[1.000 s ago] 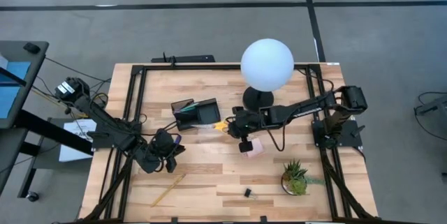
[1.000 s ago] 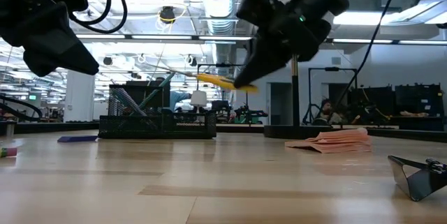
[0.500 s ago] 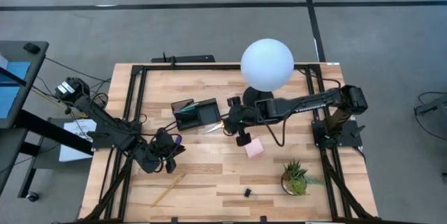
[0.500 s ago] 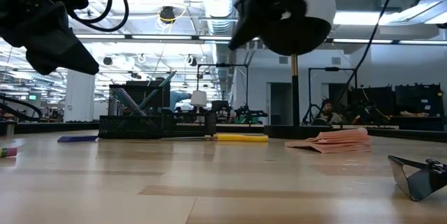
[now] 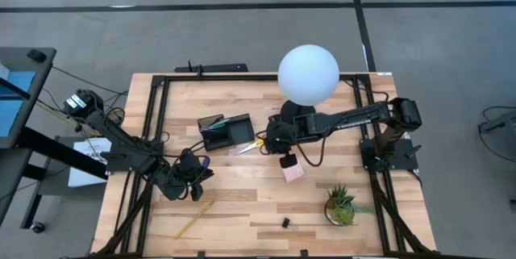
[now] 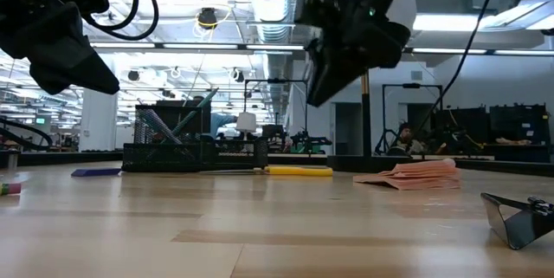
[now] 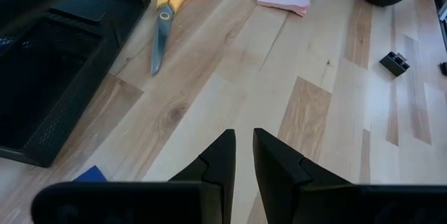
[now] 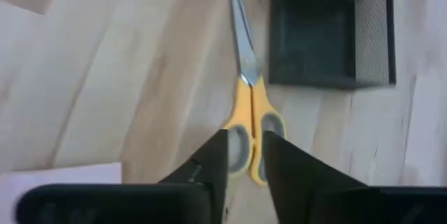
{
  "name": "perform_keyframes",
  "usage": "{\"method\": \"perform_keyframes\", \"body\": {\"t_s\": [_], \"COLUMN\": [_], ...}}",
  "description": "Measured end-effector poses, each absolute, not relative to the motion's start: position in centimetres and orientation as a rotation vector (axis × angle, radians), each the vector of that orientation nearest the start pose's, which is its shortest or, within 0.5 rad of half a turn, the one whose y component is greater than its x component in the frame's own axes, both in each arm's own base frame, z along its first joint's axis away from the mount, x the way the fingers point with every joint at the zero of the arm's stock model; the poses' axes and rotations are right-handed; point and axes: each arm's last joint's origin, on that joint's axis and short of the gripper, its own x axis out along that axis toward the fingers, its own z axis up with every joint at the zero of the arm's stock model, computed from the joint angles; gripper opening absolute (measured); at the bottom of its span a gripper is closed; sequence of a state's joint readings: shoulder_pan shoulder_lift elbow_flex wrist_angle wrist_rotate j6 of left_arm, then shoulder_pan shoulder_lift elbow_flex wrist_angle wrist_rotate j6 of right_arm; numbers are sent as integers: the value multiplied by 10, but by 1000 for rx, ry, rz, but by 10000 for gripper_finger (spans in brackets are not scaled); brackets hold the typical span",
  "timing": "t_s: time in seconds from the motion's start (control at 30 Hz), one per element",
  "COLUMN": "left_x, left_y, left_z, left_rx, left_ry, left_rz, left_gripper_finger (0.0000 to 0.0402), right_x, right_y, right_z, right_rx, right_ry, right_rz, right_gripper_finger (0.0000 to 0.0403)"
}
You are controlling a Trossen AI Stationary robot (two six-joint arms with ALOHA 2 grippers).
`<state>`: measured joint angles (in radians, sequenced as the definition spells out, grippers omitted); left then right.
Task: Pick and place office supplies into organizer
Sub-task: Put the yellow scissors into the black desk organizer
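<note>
The yellow-handled scissors (image 5: 248,146) lie flat on the table just right of the black organizer (image 5: 226,132), blades toward the near left. My right gripper (image 8: 244,135) hovers open above the scissors' handles (image 8: 251,123) and touches nothing; the low view shows it (image 6: 322,96) well above the table. My left gripper (image 7: 243,133) waits near the table's left side, with a narrow gap between its fingers and nothing in it. A pink sticky-note pad (image 5: 293,170) lies right of the scissors. Pens stand in the organizer's taller cup (image 6: 169,126).
The white globe lamp (image 5: 308,73) stands behind my right arm, its black base (image 5: 297,114) on the table. A potted plant (image 5: 343,206) is at the near right, a black clip (image 5: 285,223) and a yellow pencil (image 5: 193,220) near the front, and a blue piece (image 7: 91,175) by my left gripper.
A second ago my right gripper held the scissors in the air beside the organizer. It has let go, and the scissors have dropped flat onto the table right of the organizer. The gripper has risen and tipped more steeply downward above them.
</note>
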<state>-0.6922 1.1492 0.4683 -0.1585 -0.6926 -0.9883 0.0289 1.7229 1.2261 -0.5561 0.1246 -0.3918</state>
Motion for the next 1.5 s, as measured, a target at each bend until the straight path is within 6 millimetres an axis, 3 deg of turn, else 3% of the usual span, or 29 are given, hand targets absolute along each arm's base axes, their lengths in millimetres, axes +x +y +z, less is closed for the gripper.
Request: {"method": "perform_keyframes", "body": {"t_s": [0.17,0.33,0.63,0.93,1.2,1.5], "left_x": [166,166,166,165,165,165], "left_y": [-114,-114,-114,-113,-113,-113], "left_z": [170,170,170,169,169,169], "left_rx": [-419,-419,-419,-414,-412,-412], "left_ry": [566,566,565,570,574,571], "left_rz": [305,305,307,309,308,310], "left_gripper_finger": [45,45,45,45,45,45], "right_x": [345,343,338,347,353,356], "right_y": [-9,-12,-18,-24,-27,-30], "right_z": [200,188,173,129,123,103], "right_rx": [-297,-298,-194,-179,-163,-110], "right_ry": [1066,1027,990,1086,1090,1127], "right_rz": [188,196,203,150,159,187], "right_gripper_finger": [151,173,149,146,141,102]}}
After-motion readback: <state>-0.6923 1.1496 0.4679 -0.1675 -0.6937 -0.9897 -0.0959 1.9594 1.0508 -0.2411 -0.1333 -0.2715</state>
